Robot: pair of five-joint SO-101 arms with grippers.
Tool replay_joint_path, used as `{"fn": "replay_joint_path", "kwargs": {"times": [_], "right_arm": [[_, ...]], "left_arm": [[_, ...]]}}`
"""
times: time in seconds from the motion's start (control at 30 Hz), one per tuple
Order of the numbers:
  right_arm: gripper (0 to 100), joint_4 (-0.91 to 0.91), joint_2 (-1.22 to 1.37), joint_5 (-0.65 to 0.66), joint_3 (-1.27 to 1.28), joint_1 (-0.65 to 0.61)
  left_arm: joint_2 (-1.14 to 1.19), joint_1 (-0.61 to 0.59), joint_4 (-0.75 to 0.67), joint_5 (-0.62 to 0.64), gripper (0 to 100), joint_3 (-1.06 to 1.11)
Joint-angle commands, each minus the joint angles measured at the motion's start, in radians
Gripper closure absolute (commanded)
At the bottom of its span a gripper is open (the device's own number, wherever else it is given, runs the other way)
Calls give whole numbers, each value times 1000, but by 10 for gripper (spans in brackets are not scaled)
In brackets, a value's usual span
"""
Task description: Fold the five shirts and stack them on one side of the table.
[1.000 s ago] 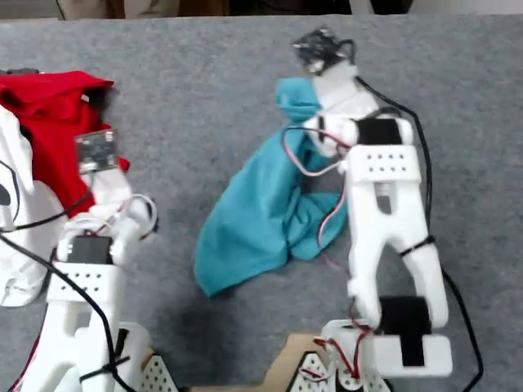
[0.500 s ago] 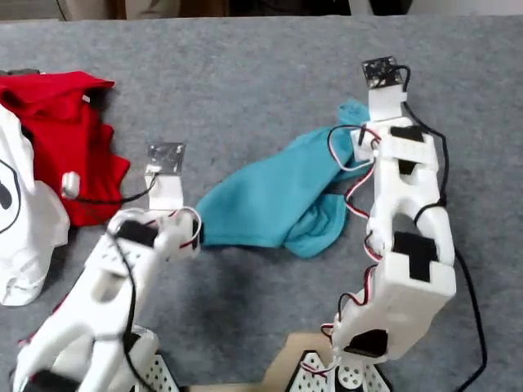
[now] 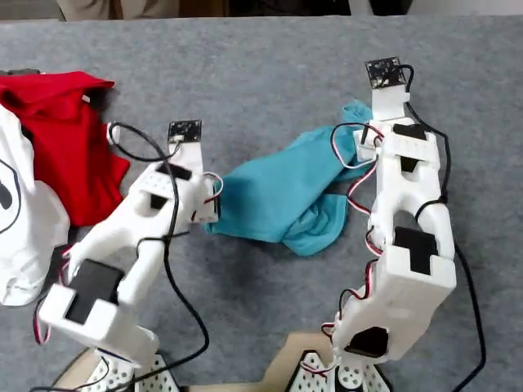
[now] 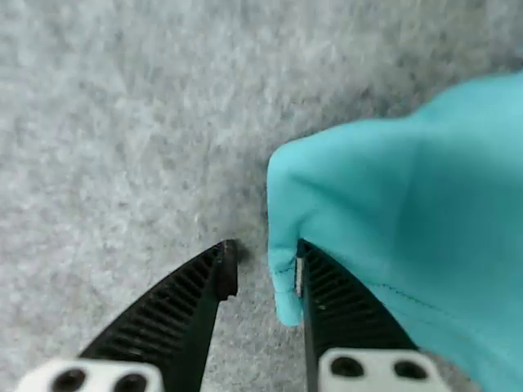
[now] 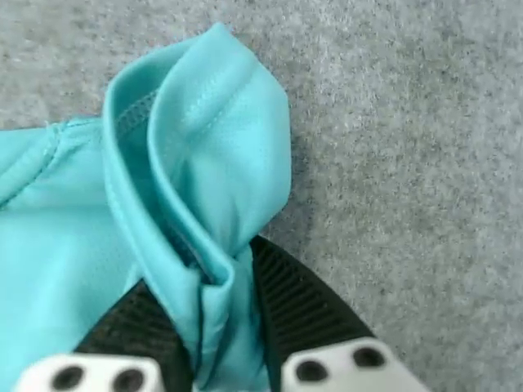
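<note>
Right gripper (image 5: 221, 273) clamped on a bunched fold of the teal shirt (image 3: 278, 192), at its upper-right end in the high view. Left gripper (image 4: 261, 263) spread at the lower-left end, shirt's hemmed corner between the fingers, touching one. Shirt lies crumpled mid-frame on the grey table (image 3: 245, 73), long axis lower left to upper right. Red shirt (image 3: 65, 139) and white shirt (image 3: 24, 220) heaped at left edge.

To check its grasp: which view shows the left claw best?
The left wrist view: the left claw is open, with an edge of the teal shirt between its fingers. The high view shows it from above at the shirt's end. The right wrist view shows the right claw pinching the shirt.
</note>
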Motion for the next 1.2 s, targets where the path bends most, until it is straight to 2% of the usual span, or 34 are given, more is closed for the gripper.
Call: {"fn": "replay_joint_path", "kwargs": {"times": [0.0, 0.13, 0.27, 0.37, 0.6, 0.77, 0.97, 1.17], "right_arm": [[993, 5, -4, -3, -58, 22], [993, 5, -4, -3, -58, 21], [993, 5, -4, -3, -58, 21], [993, 5, -4, -3, -58, 21], [993, 5, -2, -5, -58, 24], [987, 6, -7, -3, -58, 19], [810, 15, -15, 2, -59, -47], [688, 155, -186, 40, -67, -101]], "left_arm": [[24, 44, 28, 8, 879, -75], [51, 103, 26, 8, 988, -94], [67, 92, 35, 8, 982, -117], [59, 35, 44, 8, 981, -123], [-64, -167, 265, 6, 981, -333], [-166, -282, 371, 8, 981, -489], [-246, -311, 396, 15, 982, -568], [-308, -318, 390, 15, 982, -611]]}}
